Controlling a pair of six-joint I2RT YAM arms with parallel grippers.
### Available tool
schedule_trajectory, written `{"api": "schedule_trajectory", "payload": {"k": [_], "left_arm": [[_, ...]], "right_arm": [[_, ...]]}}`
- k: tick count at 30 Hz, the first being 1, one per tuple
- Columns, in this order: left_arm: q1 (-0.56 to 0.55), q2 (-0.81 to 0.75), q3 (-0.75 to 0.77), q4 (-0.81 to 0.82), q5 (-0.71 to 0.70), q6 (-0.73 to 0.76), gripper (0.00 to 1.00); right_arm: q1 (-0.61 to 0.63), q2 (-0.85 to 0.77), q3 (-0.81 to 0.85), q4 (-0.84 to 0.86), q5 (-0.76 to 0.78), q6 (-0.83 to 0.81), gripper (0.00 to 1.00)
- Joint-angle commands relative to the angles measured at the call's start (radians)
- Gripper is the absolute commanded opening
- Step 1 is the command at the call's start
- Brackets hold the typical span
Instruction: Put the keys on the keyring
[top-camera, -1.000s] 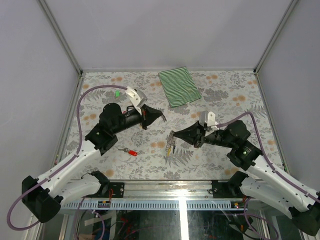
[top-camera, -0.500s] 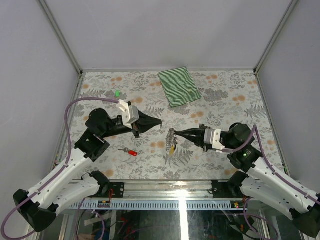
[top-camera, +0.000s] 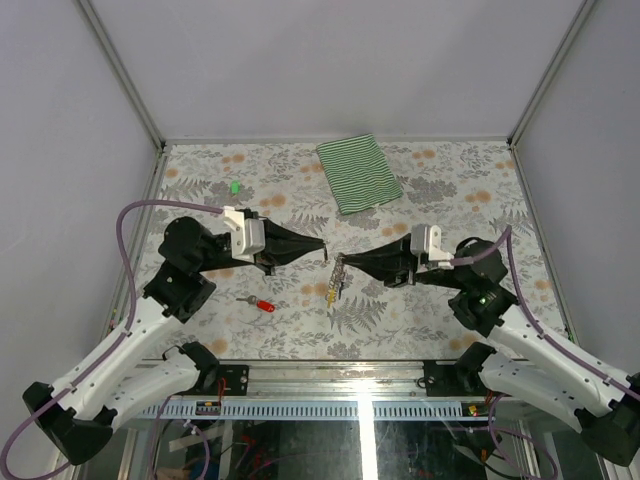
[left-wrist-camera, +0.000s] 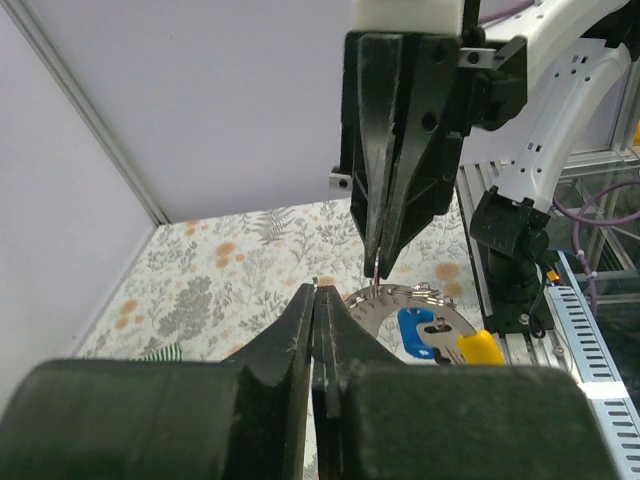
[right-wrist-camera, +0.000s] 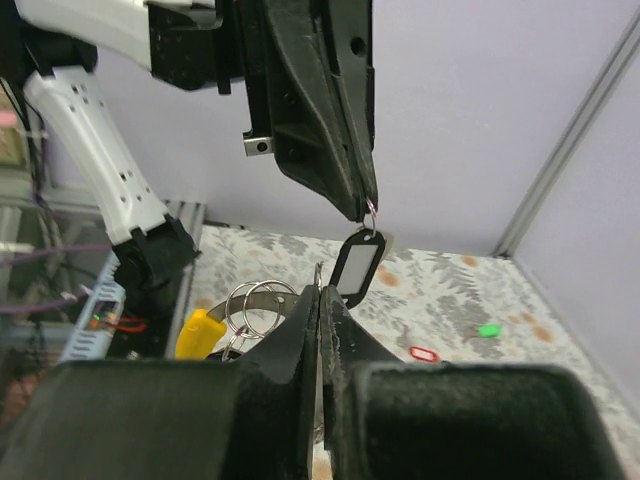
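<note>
Thin wire keyring (right-wrist-camera: 258, 286) — oblong black tag (right-wrist-camera: 356, 268)

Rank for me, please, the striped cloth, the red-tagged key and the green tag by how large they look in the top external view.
1. striped cloth, by far the largest.
2. red-tagged key, counting its metal blade.
3. green tag; the two coloured tags alone look about equal.

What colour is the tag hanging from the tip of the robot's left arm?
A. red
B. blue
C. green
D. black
D: in the right wrist view a black tag dangles by its little ring from the shut tip of the left end effector.
</note>
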Motion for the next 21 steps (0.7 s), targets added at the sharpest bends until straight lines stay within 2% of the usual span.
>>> {"api": "schedule_trajectory", "payload": {"k": [1,7,12,21], "left_arm": [[-0.006,-0.017,0.036,0.102,0.025,-0.020,0.00],[-0.005,-0.042,0.032,0.138,0.047,-0.066,0.00],[-0.005,-0.066,0.015,0.186,0.066,-0.112,0.00],[-0.005,-0.096,-0.006,0.243,0.079,-0.170,0.00]], "right_arm": [[0.007,0.027,0.048,0.218,0.025,0.282,0.00],[0.006,0.064,0.029,0.442,-0.039,0.529,0.00],[0.006,0.103,0.094,0.410,-0.079,0.651,0.00],[0.006,0.179,0.112,0.486,-0.117,0.763,0.00]]}}
